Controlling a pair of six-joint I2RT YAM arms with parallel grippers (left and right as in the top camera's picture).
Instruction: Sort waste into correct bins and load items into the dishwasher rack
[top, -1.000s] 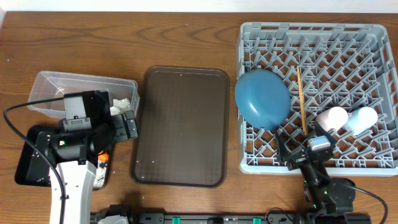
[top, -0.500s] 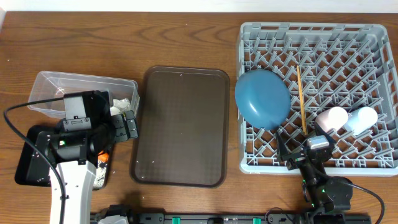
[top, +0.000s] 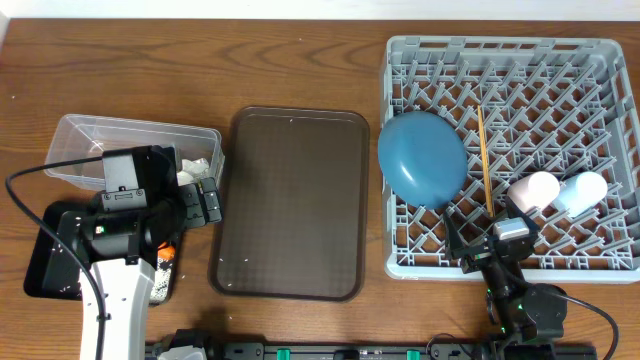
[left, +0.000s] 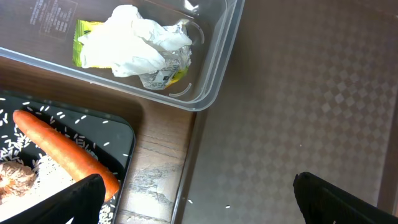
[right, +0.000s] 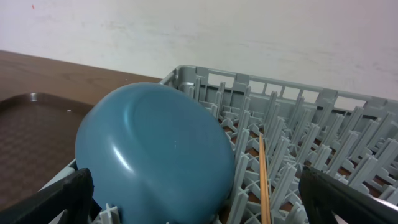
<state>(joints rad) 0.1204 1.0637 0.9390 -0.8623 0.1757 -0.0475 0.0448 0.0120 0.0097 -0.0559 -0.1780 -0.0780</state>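
The right gripper (right: 194, 186) hangs spread and empty at the near rim of the dishwasher rack (top: 500, 45). Straight ahead the chopsticks (right: 263, 171) lie among the pegs, long axis running away from it, with the blue bowl (right: 155, 155) leaning just to their left. The left gripper (left: 199, 186), likewise released and holding nothing, hovers beside the brown tray (left: 298, 93). The carrot (left: 62, 152) and rice grains (left: 25, 146) are to its left in the black tray (left: 121, 140), the wrapper (left: 134, 43) beyond in the clear tub (left: 217, 62). Judging by this, little looks left to sort, and farther off are the wooden table (top: 200, 60) and a pale wall (right: 186, 31).
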